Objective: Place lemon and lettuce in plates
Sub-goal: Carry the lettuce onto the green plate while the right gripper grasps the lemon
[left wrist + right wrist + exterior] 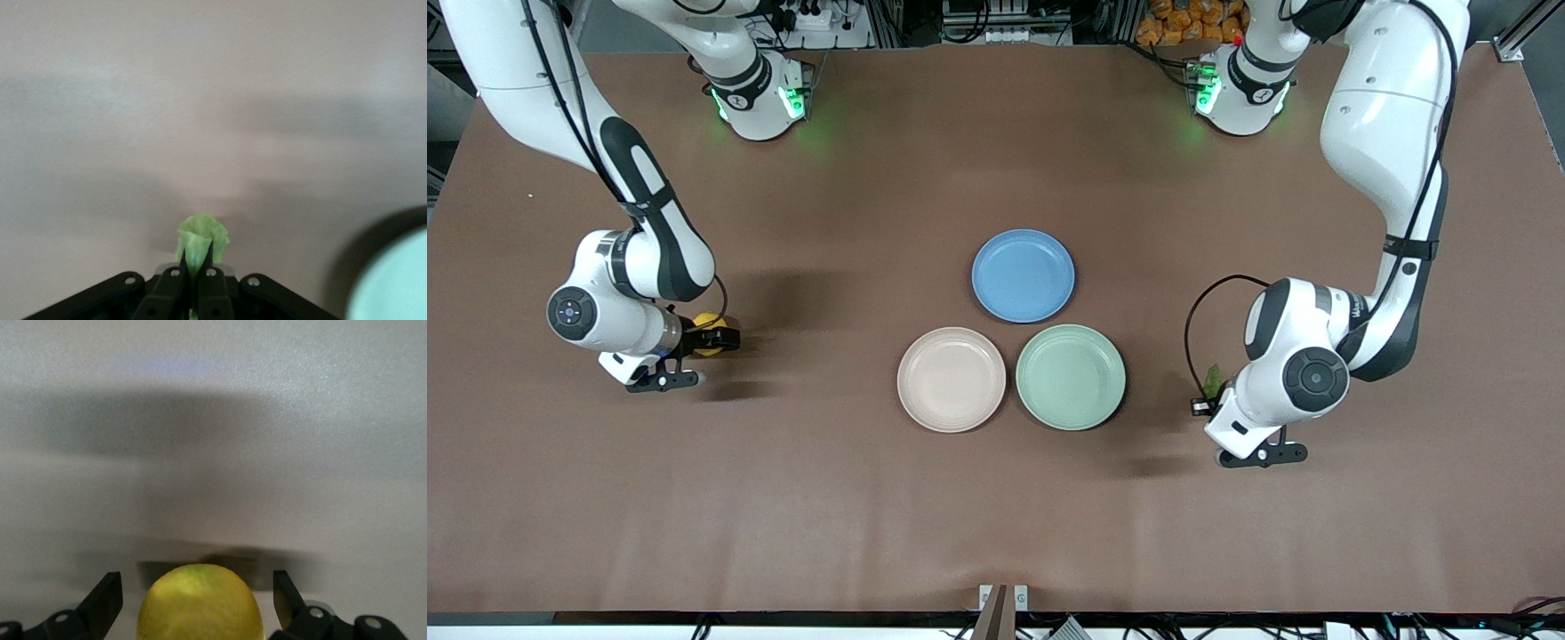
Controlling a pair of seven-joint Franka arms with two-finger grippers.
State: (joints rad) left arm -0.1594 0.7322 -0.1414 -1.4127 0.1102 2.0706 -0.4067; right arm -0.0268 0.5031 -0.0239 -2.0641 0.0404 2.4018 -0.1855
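At the left of the front view, the right gripper [713, 339] sits low at the table with its fingers spread wide on either side of the small dimpled yellow lemon [708, 322]. The right wrist view shows clear gaps between the lemon [200, 603] and each finger [103, 600], so nothing is grasped yet; the jaws look set to straddle the fruit before closing on it.

In the middle of the frame three round shallow matte plates form a triangle: the blue plate [1023, 275] uppermost, the beige-pink plate [951, 379] and the pale mint green plate [1070, 376] side by side below it, nearly touching. All three are bare.

At the right of the frame, the left gripper [1202, 404] is clenched on the wrinkly green lettuce leaf [1213, 380]. In the left wrist view the lettuce [200, 242] stands up crumpled between the pinched fingers [175, 288], with the mint plate's rim [393, 283] at the lower right corner, close by.

The brown table lies open between each gripper and the plates, so nothing seems to block either carry; the blue plate is the one to avoid.
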